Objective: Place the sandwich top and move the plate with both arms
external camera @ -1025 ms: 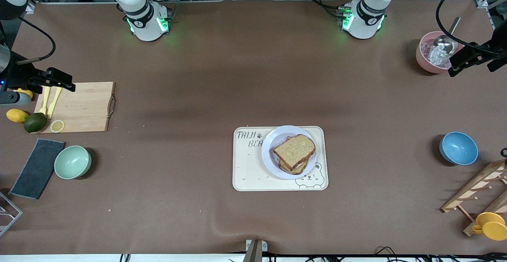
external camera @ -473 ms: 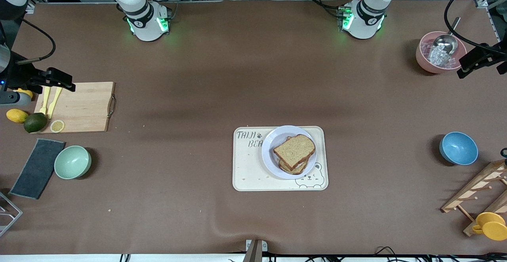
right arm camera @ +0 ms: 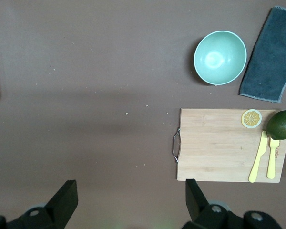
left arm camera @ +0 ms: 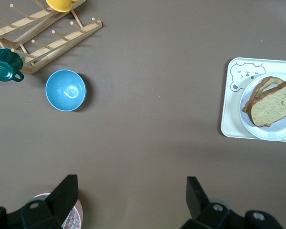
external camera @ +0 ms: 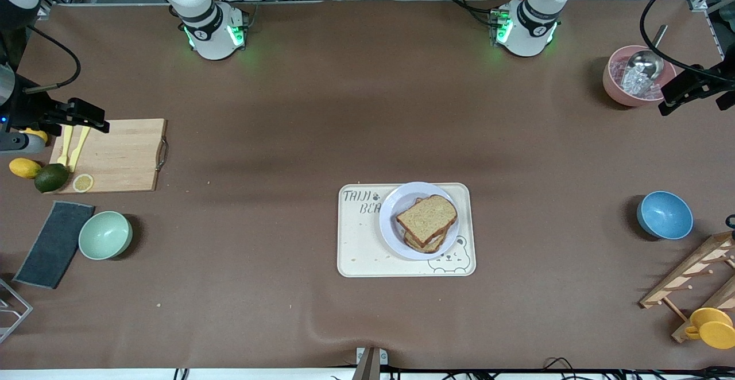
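Sandwich top (external camera: 426, 217) lying on the lower slice and filling, stacked on the plate (external camera: 391, 235), itself resting on the cream tray (external camera: 359, 254) mid-table, near the front camera

Same stack seen at the edge of the left wrist view, bread (left arm camera: 274, 103) on plate (left arm camera: 271, 132)

Left gripper (external camera: 676, 92) up in the air over the left arm's end of the table, just beside the pink bowl (external camera: 617, 93) with a metal scoop; fingers (left arm camera: 66, 192) spread wide apart, nothing between them

Blue bowl (external camera: 665, 214) and wooden rack (external camera: 689, 274) nearer the front camera at that same end

Right gripper (external camera: 80, 115) raised over the cutting board (external camera: 123, 156) at the right arm's end; fingers (right arm camera: 66, 196) also spread wide, holding nothing

Green bowl (external camera: 105, 235) and dark cloth (external camera: 54, 244) nearer the front camera than the board
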Controlling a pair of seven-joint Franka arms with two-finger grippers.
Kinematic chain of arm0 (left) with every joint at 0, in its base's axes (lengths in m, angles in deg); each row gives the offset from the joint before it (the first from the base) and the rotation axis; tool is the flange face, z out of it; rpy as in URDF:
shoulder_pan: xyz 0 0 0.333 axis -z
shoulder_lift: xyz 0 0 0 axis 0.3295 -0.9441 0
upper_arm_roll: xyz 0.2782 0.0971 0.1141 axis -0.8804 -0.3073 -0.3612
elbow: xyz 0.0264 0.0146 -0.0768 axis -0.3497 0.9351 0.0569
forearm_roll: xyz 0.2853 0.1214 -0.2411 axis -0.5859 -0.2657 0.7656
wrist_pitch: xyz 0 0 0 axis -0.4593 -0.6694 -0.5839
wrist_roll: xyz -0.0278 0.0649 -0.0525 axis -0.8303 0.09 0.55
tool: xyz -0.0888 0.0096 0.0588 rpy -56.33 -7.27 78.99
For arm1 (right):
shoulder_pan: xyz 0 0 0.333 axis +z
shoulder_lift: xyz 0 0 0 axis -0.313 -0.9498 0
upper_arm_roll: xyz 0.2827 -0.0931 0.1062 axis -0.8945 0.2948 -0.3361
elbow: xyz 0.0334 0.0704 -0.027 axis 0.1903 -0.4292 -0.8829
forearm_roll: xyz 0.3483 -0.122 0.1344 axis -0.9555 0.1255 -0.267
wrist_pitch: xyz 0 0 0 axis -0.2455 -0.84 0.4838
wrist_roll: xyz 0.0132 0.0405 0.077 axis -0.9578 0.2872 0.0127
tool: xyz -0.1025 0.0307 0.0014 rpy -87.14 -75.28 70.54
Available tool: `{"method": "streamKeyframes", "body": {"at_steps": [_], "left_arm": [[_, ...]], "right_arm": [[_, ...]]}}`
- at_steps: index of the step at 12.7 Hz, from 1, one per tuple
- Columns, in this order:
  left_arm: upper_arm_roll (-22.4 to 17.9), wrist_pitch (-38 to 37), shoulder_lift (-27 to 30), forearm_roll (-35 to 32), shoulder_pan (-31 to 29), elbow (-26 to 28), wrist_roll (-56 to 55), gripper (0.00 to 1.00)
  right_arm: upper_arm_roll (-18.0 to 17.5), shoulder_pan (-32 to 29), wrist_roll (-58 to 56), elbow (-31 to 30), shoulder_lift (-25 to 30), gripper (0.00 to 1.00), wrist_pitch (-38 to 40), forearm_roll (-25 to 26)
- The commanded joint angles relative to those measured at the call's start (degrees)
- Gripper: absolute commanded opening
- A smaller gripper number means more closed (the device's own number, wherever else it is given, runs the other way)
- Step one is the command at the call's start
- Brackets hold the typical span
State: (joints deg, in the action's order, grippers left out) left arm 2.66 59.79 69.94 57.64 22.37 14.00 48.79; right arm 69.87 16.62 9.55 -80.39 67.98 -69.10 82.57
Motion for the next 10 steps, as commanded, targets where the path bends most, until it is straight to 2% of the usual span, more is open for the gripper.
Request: {"method": "streamKeyframes", "body": {"at_steps": [1,10], "left_arm": [[-0.7,-0.4,-0.2,0.4,1.6,-0.6,-0.1,1.0],[-0.3,-4.6,-0.3,1.3,4.5,0.5,-1.5,1.0]], "right_arm": [[-0.4,-0.5,0.7,-0.2,0.1,1.0,-0.2,0.1],[-0.4,-0.5,0.7,-0.3,0.2,1.0,0.0,0.1]]}}
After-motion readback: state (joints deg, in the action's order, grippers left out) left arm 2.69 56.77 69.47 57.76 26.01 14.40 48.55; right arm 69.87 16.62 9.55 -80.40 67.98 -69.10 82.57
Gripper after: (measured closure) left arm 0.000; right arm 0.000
